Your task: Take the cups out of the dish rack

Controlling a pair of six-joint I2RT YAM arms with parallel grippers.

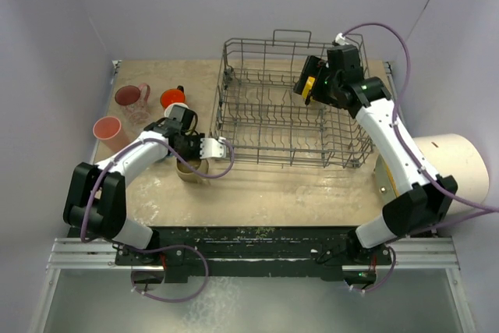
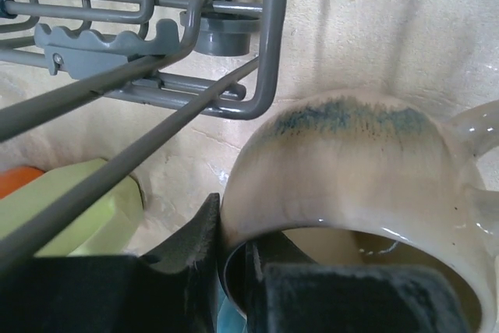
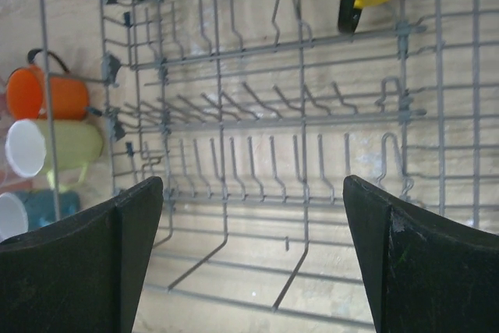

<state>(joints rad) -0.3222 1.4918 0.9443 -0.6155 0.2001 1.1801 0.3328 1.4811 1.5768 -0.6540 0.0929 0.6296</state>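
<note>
Beige mug [image 2: 351, 177] in lowered left pincer [image 2: 243, 274]

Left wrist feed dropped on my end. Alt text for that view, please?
The left gripper is shut on the rim of a beige mug, one finger inside and one outside, its handle to the right. A corner of the grey dish rack fills the upper left, with a pale yellow-green cup showing at lower left.

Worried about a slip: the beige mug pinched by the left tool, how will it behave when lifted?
The beige mug looks glossy glazed, so probably slippery in the rim pinch of the left tool. It seems thick-walled ceramic: likely heavy for its size, and chip-prone if knocked against the dish rack.
</note>
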